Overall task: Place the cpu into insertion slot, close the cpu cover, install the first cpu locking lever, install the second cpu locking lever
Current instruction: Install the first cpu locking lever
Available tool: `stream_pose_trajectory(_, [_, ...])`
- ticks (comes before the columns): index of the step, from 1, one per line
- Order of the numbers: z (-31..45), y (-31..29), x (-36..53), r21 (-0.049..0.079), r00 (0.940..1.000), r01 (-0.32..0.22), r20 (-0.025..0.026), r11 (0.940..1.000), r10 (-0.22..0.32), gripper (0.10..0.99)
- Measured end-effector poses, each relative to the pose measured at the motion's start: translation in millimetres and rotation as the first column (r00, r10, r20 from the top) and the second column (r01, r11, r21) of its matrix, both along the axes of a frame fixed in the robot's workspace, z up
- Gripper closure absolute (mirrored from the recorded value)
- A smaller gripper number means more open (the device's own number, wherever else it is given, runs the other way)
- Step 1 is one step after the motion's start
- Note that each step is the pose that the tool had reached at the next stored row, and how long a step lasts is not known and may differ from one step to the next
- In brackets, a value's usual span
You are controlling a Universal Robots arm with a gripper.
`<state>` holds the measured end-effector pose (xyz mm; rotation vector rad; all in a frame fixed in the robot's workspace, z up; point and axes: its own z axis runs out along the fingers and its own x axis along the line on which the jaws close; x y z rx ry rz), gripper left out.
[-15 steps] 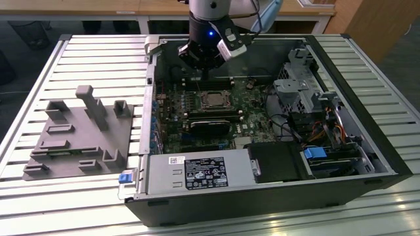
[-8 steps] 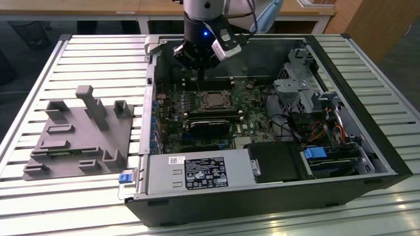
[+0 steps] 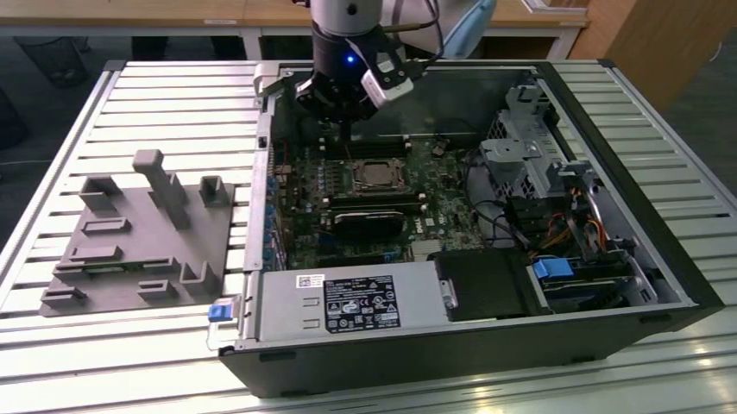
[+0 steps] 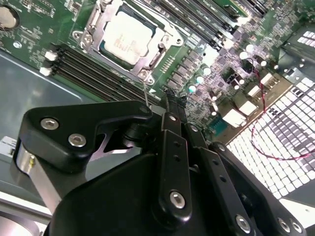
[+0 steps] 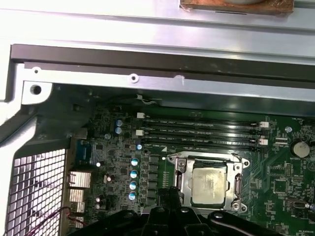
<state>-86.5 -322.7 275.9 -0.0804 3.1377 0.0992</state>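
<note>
The cpu [image 3: 371, 175] [image 4: 128, 37] [image 5: 209, 183], a silvery-grey square, lies flat in the insertion slot [image 3: 355, 164] on the green motherboard inside the open computer case. The cpu cover [image 4: 164, 33] [image 5: 236, 183], a thin metal frame, lies down around it. A thin metal lever rod [image 4: 145, 93] stands at the socket corner nearest the gripper. My gripper [image 3: 344, 138] [image 4: 172, 105] [image 5: 170, 192] hovers just above the board beside the socket, toward the case's far wall. Its black fingers are together, with nothing between them.
Long black memory slots [image 5: 197, 132] run beside the socket. A black block [image 3: 368, 220] sits nearer than the socket. The power supply [image 3: 345, 306] fills the near case corner and a drive cage [image 3: 519, 147] the exterior view's right. A grey fixture [image 3: 138, 233] rests on the slatted table.
</note>
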Motion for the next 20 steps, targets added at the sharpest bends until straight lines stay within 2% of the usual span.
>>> stream_pose_trajectory(20, [-0.5,0.0,-36.0,0.0,0.9999,-0.006,0.0082,1.0,0.006,0.98])
